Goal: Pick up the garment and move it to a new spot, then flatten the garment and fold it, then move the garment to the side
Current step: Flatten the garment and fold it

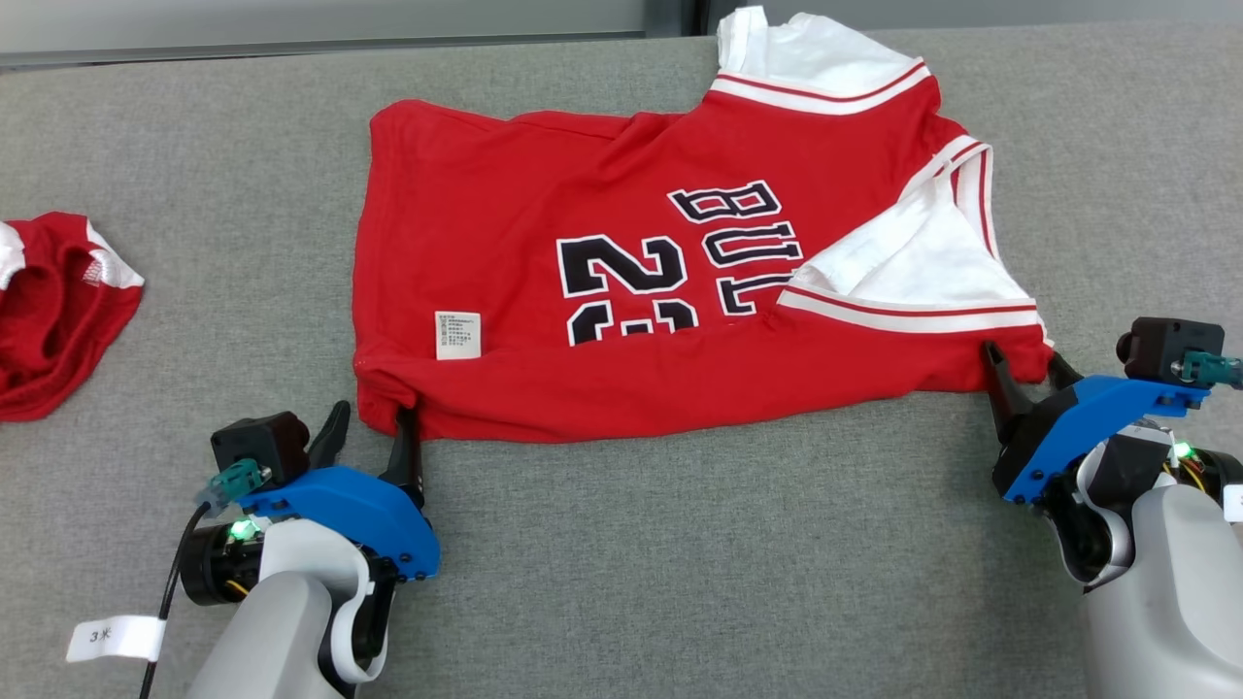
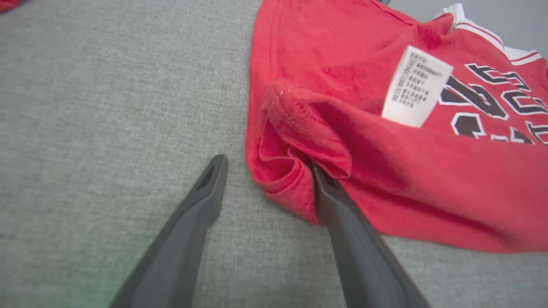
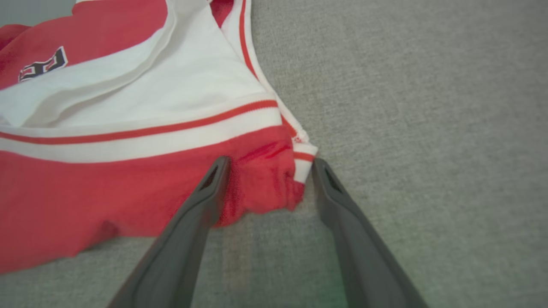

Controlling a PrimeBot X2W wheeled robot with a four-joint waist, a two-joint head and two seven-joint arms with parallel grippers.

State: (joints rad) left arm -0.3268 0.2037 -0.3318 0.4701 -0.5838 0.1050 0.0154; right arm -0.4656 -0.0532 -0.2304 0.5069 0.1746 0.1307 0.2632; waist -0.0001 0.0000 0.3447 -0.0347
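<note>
two sets of jaws are spread wide, gripping nothing. the left gripper (image 1: 374,427) straddles the near hem corner of the jersey (image 1: 583,194), one finger tucked into its fold. the right gripper (image 1: 1024,374) brackets the near shoulder corner. the jersey lies mid-table, near edge folded over. i'd close both together, deep across all layers, then lift evenly. the table (image 1: 680,563) is grey cloth; another red garment (image 1: 58,311) sits far left, with a pale wall (image 1: 291,19) behind.

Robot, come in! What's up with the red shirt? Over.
Left pincer, right pincer open at near corners. Shirt part-folded, not gripped. Other red garment far left, apart.
</note>
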